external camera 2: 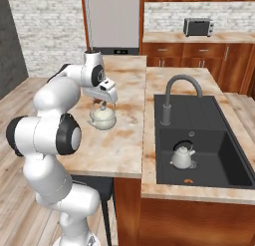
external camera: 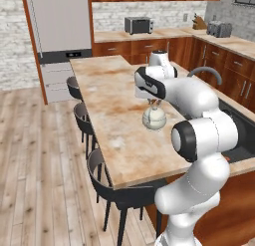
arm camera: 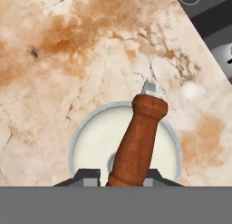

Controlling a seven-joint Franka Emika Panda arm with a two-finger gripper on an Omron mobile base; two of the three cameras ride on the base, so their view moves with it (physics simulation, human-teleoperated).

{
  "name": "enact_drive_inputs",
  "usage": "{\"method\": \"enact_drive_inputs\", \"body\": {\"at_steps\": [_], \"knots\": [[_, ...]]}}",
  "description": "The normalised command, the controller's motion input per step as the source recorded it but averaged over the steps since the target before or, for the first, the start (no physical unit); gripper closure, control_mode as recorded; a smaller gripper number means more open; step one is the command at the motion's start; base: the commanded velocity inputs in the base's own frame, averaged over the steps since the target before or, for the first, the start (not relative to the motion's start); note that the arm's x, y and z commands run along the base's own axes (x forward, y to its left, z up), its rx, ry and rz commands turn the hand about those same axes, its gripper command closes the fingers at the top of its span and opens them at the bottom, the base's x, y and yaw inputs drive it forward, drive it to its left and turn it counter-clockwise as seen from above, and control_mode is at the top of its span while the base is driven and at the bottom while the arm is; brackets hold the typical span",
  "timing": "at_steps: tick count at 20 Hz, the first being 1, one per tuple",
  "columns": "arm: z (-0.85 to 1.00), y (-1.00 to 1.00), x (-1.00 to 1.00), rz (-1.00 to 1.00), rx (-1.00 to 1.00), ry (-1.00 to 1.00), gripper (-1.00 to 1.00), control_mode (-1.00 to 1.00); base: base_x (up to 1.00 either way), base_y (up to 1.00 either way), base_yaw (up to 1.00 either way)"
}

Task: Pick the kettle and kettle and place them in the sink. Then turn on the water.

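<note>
Kettle with the reddish-brown handle (arm camera: 138,141) sits right under the hand on the marble worktop (external camera: 107,98), body round and whitish, handle arching up between the two dark fingers (arm camera: 87,175). We read the fingers as drawn in on either side of that handle near its base, so a grip on it looks made or nearly made; actual contact we cannot confirm from the hand view. In the right base view the gripper (external camera 2: 105,101) is straight above this kettle (external camera 2: 102,118), which looks to rest on the worktop, not lifted yet. Left base view agrees: same kettle (external camera: 154,118) on the worktop below the wrist. Further off, the other kettle (external camera 2: 183,157) already lies in the near basin of the black sink (external camera 2: 199,110), so we count one kettle done. The grey gooseneck tap (external camera 2: 182,83) stands at the sink's left edge, no blue stream seen, water off. Left to do, as we judge it: lift this second kettle, carry it over to the sink, set it down, then turn on the tap. Roughly halfway.
</note>
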Motion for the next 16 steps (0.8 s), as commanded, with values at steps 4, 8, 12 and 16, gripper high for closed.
{"method": "enact_drive_inputs", "body": {"at_steps": [4, 8, 12, 16], "knots": [[0.07, 0.0, 0.11, 0.0, 0.0, 0.0, 1.0, -1.0, 0.0, 0.0, 0.0], [0.39, 0.0, 0.01, 0.0, 0.0, -0.03, 1.0, -1.0, 0.0, 0.0, 0.0], [0.68, 0.0, 0.0, 0.0, 0.0, 0.0, 1.0, -1.0, 0.0, 0.0, 0.0], [0.72, -0.06, -0.21, 0.0, 0.0, 0.0, 1.0, -1.0, 0.0, 0.0, 0.0]]}}
